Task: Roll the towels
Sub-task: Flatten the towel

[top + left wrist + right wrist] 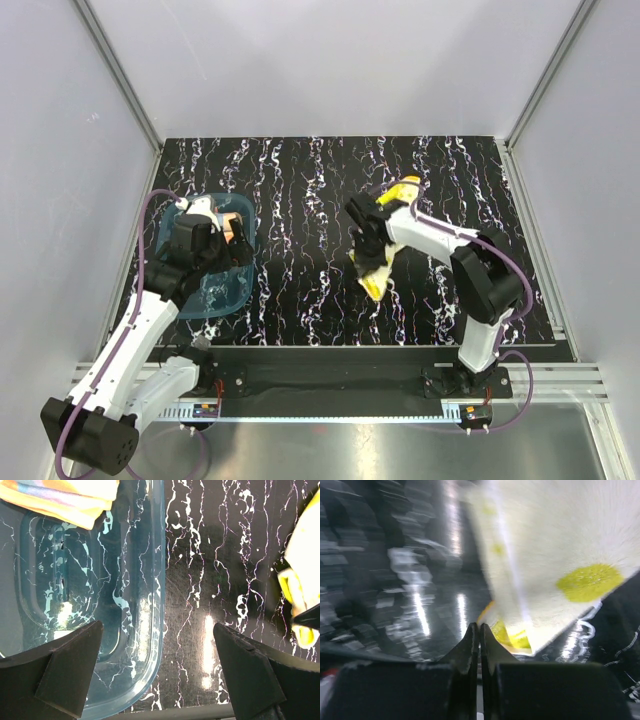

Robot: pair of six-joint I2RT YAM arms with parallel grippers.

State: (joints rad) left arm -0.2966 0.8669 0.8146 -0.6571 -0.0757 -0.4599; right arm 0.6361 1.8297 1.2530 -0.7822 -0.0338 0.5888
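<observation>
My left pincer [157,625] stands spread as wide as it goes, with nothing between its fingers. It hangs over the right-hand edge of the teal tray [150,587], one finger above the tray's floor and the other above the black marbled counter [210,555]. The orange-pink towel [65,497] lies bunched in the tray's far corner, well clear of my fingers.

My right pincer [480,630] is closed tight, its two fingers pressed flat together down to the tips. The yellow towel [555,555], cream with yellow dots, sits right at those tips and rises away to one side. The wrist view is blurred, but an edge of the cloth is caught between them. From above, that towel [374,283] is out on the counter's middle right, partly under my right pincer [368,252].
</observation>
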